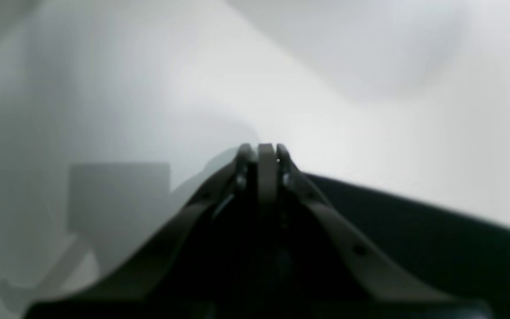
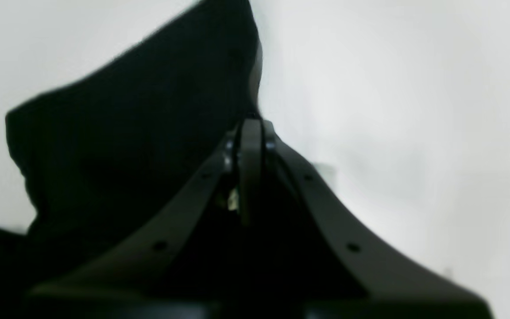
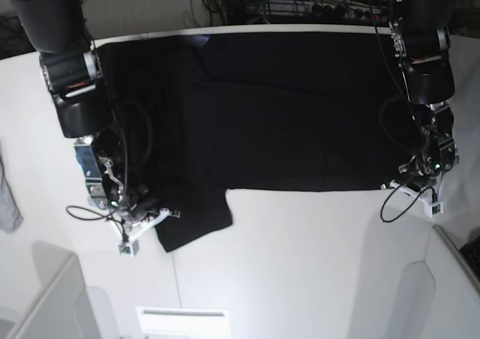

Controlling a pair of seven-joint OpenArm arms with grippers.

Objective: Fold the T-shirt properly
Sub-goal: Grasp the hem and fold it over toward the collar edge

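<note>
Black T-shirt (image 3: 285, 114) spread flat across far half of white desk (image 3: 300, 264), one sleeve flopped toward near edge. Left fingers (image 1: 266, 153) pinched shut at hem corner, right fingers (image 2: 250, 128) clamped on sleeve cloth — both apparently gripping. Best lifted together, evenly, cloth kept taut — no bunching.
</note>
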